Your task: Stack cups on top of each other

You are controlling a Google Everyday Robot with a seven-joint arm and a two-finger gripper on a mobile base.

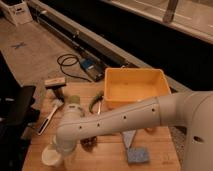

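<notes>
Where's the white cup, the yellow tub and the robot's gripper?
white cup (50,157), camera view, on its rim
yellow tub (135,87), camera view, on its inside floor
gripper (63,150), camera view, at the arm's low end by the white cup

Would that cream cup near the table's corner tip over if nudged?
Likely yes: the cream cup looks small and light, upright on the wooden table. Its open rim might flex if squeezed. The gripper hangs just beside it.

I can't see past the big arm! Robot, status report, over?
Gripper open, down low beside cream cup. Green cup apart, behind the arm. Nothing stacked yet. Over.
</notes>
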